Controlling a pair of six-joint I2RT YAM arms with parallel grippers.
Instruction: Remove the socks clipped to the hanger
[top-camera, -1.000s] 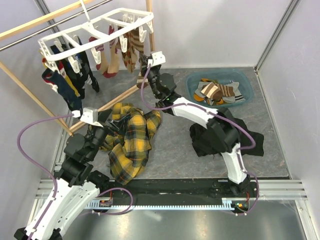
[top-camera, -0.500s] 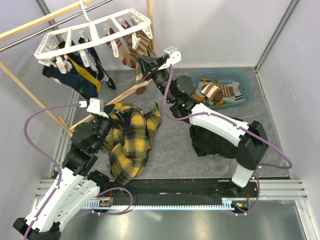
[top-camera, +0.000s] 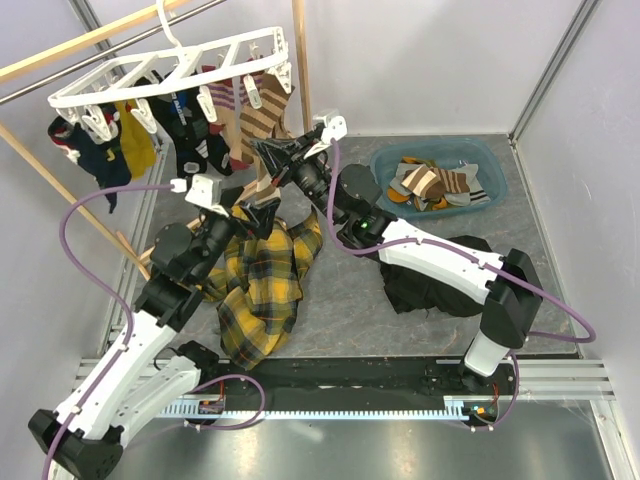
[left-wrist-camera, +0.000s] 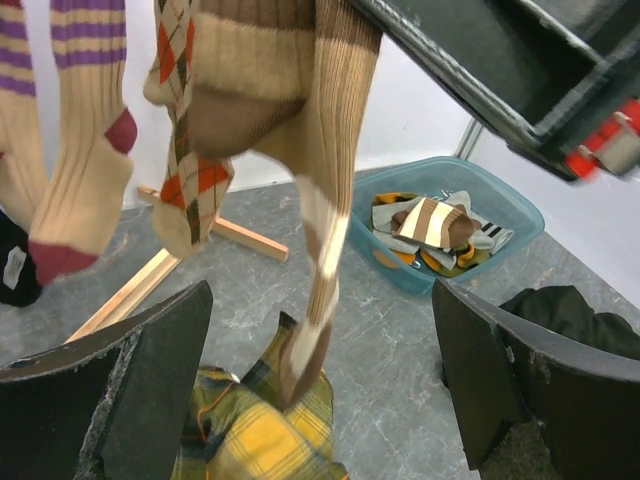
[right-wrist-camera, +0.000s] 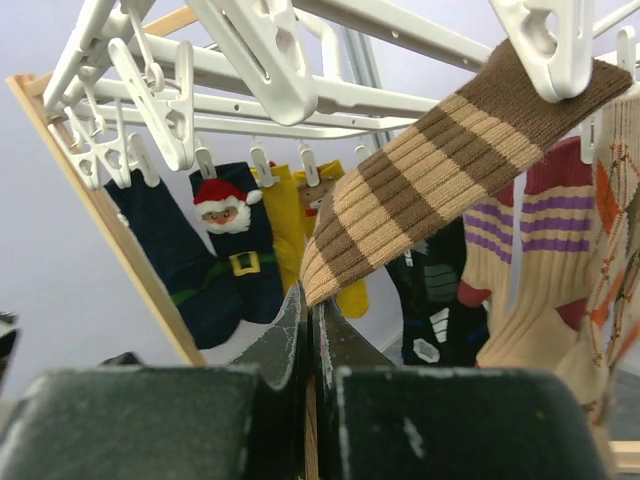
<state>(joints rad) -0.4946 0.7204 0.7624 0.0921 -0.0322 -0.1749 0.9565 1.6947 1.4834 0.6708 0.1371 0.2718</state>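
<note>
The white hanger (top-camera: 160, 70) hangs from the rail at the top left, with several socks (top-camera: 200, 125) clipped under it. My right gripper (top-camera: 272, 152) is shut on the lower part of a brown and tan striped sock (right-wrist-camera: 440, 170). A white clip (right-wrist-camera: 545, 40) holds the sock's top, and the sock runs taut to my right gripper (right-wrist-camera: 312, 295). My left gripper (top-camera: 258, 212) is open and empty just below. In the left wrist view its gripper (left-wrist-camera: 320, 400) frames the same sock's hanging toe end (left-wrist-camera: 320, 250), without touching it.
A yellow plaid cloth (top-camera: 260, 275) lies under both grippers. A black garment (top-camera: 440, 275) lies under the right arm. A blue tub (top-camera: 385, 170) holding several socks stands at the back right. The wooden rack's post (top-camera: 299, 60) and floor beam (top-camera: 235, 198) stand close behind.
The hanger has swung left and tilted. My right gripper has moved up and left, drawing the striped sock taut. My left arm has risen up and right toward the sock's hanging end.
</note>
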